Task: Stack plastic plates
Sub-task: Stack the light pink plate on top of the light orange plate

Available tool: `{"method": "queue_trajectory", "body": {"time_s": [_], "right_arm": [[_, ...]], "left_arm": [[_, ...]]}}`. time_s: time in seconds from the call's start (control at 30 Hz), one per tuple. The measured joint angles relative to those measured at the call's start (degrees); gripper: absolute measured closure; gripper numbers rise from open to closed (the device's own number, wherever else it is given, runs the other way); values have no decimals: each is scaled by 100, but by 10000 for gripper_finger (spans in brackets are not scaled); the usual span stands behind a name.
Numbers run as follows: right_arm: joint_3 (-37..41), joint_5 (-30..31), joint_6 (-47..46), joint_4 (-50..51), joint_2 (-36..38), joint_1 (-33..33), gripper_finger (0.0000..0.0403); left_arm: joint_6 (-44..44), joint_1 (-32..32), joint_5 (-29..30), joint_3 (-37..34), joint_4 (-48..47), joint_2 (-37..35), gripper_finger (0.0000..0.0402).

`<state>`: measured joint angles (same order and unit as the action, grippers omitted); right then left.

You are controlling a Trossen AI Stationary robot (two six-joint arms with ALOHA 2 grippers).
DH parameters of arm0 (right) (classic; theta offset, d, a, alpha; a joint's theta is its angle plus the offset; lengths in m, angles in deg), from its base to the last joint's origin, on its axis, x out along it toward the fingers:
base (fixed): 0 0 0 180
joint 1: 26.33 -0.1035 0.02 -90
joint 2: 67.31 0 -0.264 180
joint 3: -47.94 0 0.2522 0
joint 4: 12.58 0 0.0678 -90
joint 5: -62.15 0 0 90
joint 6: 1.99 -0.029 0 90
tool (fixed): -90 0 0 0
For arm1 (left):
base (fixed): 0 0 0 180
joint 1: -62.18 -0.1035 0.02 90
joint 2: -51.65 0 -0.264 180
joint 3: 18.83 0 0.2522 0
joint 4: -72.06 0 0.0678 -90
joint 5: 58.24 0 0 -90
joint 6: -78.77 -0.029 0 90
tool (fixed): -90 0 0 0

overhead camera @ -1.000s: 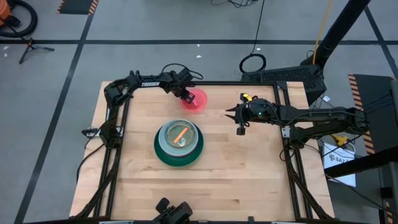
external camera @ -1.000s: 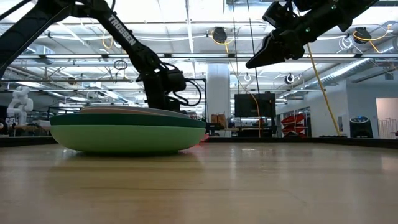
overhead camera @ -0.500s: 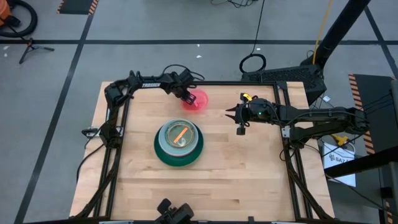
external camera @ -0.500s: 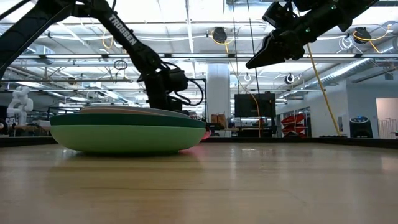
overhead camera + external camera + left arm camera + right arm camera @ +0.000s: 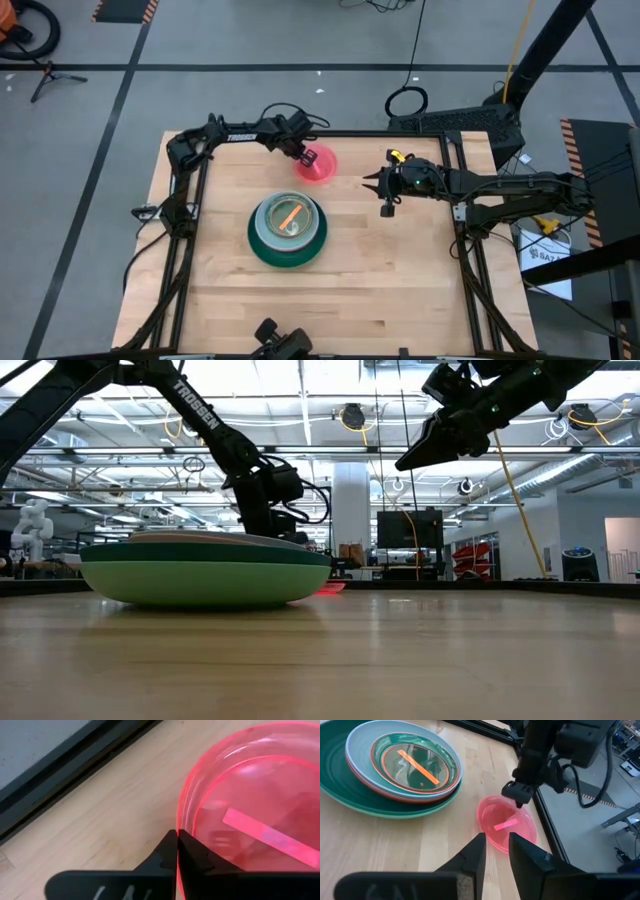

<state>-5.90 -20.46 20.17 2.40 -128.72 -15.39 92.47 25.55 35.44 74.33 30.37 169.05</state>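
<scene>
Stack (image 5: 287, 232) of plates mid-counter, toward near edge from left pincer (image 5: 304, 156), clenched on hot pink plate's (image 5: 318, 165) rim near far edge. Right pincer (image 5: 386, 196) released, farther off.

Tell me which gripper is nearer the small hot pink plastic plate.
Left. The left gripper is shut on the rim of the small hot pink plastic plate; the right gripper hovers apart from it, toward the table's right side.

Left claw (image 5: 177, 851) closed low at the far edge; right claw (image 5: 496, 851) raised, fingers apart.
</scene>
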Motion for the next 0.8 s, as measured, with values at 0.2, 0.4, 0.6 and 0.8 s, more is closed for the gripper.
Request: {"method": "queue_trajectory", "body": {"time_s": [0.2,0.4,0.6,0.8], "right_arm": [[0,1,0,87,0,2,326],[0,3,2,87,0,2,326],[0,3,2,93,0,2,326],[0,3,2,100,0,2,326]], "left_arm": [[-55,0,37,-7,89,-477,396],[-225,53,156,-7,14,-1245,397],[-405,315,207,-5,-394,-2199,398],[-388,949,232,-4,-1239,-2984,398]]}}
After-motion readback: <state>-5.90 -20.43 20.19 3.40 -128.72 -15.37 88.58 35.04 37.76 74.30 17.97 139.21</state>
